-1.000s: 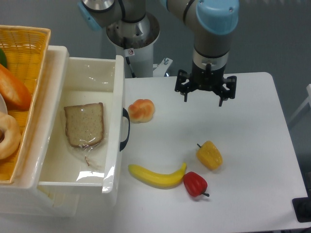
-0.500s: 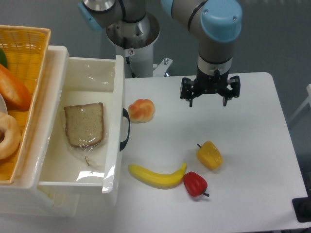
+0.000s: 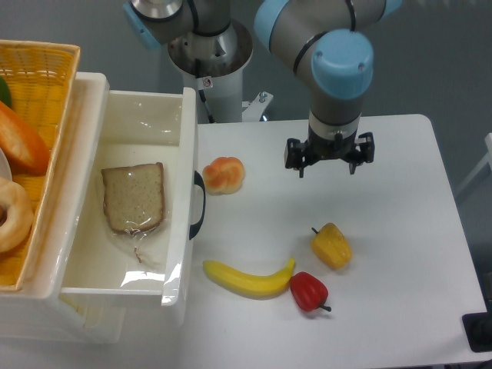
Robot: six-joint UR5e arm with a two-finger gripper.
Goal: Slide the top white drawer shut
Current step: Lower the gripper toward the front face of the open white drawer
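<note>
Nearest the camera I see a glossy red plastic bell pepper [image 3: 308, 291] on the white tabletop [image 3: 400, 246], touching the right tip of a curved yellow plastic banana [image 3: 247, 278]. Just beyond them, a yellow plastic bell pepper [image 3: 332, 245], slightly apart from both.

Left side: the top white drawer of glossy plastic [image 3: 127, 204] is pulled out, fully open over the tabletop's left edge. Its front panel faces right, with the black arched handle [image 3: 197, 204] on it. Inside I see one slice of brown bread in a clear wrapper [image 3: 133, 197], lying flat near the middle of the drawer floor. A second white front sits below it at the bottom left; I can't make out detail there.

Further left, on top of the white cabinet, a yellow woven basket [image 3: 46, 69] holding an orange-brown bread roll [image 3: 21, 140] and a pale ring-shaped bagel [image 3: 13, 216], both cut off by the frame edge.

Mid-depth: a round orange-and-cream plastic bun-like item [image 3: 224, 174] sits just right of the drawer handle, not touching it.

Beyond that, my pincer [image 3: 329, 163] hangs over bare tabletop, well right of the drawer front, pointing down. Black fingers [image 3: 299, 160] are spread apart, nothing between them. Grey arm with light-blue joint caps [image 3: 340, 61] rises behind it to the base column [image 3: 209, 58] at the back.
</note>
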